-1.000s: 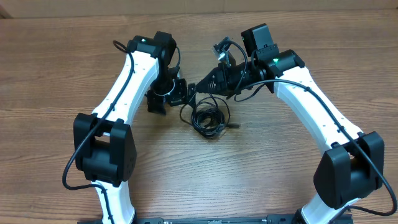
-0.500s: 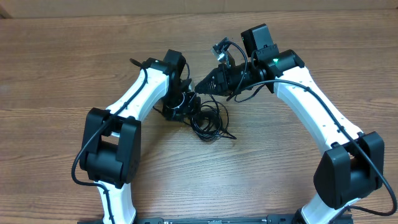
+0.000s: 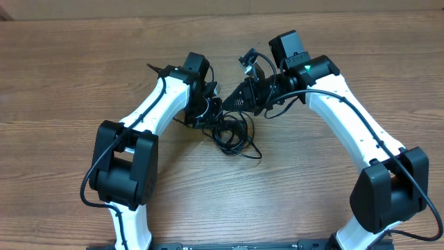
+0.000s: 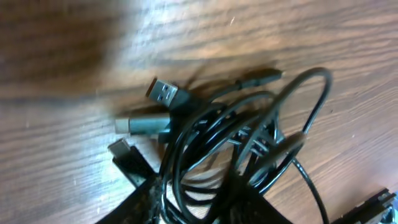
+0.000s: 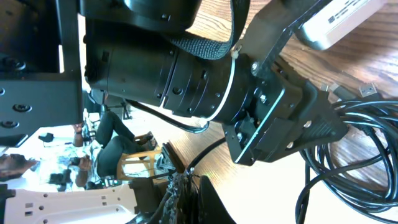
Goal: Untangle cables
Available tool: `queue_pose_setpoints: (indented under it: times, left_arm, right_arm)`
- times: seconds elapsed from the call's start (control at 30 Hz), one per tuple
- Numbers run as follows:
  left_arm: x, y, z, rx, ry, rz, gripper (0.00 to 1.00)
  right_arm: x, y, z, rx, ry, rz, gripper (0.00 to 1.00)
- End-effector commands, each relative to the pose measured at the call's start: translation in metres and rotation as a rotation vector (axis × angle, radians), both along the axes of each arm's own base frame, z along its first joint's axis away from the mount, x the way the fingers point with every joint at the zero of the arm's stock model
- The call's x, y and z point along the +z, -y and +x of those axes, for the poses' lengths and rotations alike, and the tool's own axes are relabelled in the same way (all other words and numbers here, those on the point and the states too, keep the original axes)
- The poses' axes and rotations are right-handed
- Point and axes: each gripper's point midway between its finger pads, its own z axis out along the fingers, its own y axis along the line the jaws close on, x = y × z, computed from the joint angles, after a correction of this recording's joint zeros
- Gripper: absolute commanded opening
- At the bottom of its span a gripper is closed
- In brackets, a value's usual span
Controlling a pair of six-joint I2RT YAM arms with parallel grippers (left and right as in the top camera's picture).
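Several thin black cables (image 3: 232, 133) lie in one messy bunch of loops on the wooden table (image 3: 69, 69), in the middle, between the two arms. The bunch is a bit longer than it is wide. It runs from the top left, by the grippers, down to the bottom right, where one loose end trails off and points to the right. Up close, a USB plug (image 4: 165, 93) sticks out and points up and to the left, a gray plug (image 4: 142, 125) points left, and a thin plug (image 4: 264, 77) points right. The left gripper (image 3: 211, 111) is down at the top edge of the bunch. Its dark fingers (image 4: 140, 199) sit on both sides of the loops, but I cannot tell if they are pinching them. The right gripper (image 3: 229, 103) is squeezed tight, just beside the left one. I cannot tell if it has a cable in it.
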Motion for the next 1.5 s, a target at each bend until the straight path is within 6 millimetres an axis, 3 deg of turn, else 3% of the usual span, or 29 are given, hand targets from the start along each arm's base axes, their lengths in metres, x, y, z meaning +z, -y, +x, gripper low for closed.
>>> queue_pose_setpoints:
  times: [0.0, 0.1, 0.13, 0.23, 0.37, 0.47, 0.77, 1.07, 1.47]
  left_arm:
    - [0.004, 0.002, 0.005, 0.011, 0.024, -0.021, 0.29]
    - [0.004, 0.003, 0.007, 0.015, 0.031, -0.023, 0.06]
    - [0.004, 0.002, 0.007, 0.016, 0.03, -0.021, 0.04]
    - [0.001, -0.003, 0.008, 0.019, 0.036, 0.011, 0.04]
    - [-0.01, -0.035, 0.008, 0.091, 0.034, 0.201, 0.04]
    - [-0.018, -0.06, 0.002, 0.157, 0.017, 0.344, 0.04]
    - [-0.046, -0.088, -0.029, 0.187, -0.064, 0.459, 0.04]
    - [-0.059, -0.101, -0.041, 0.203, -0.103, 0.476, 0.04]
    - [-0.059, -0.103, -0.039, 0.212, -0.1, 0.474, 0.04]
  right_arm:
    - [0.008, 0.0, 0.004, 0.011, 0.049, 0.007, 0.04]
    - [0.008, 0.0, 0.004, 0.01, 0.049, 0.008, 0.04]
    - [0.008, 0.0, 0.004, 0.011, 0.049, 0.008, 0.04]
    - [0.011, -0.002, 0.004, 0.02, 0.054, 0.026, 0.04]
    - [0.054, -0.012, -0.012, 0.182, 0.128, 0.304, 0.04]
    - [0.074, -0.009, -0.01, 0.21, 0.153, 0.418, 0.04]
    - [0.09, 0.024, 0.014, 0.123, 0.116, 0.476, 0.04]
    - [0.144, 0.047, 0.032, 0.019, 0.289, 0.402, 0.04]
    - [0.231, 0.056, 0.01, -0.02, 0.582, 0.37, 0.04]
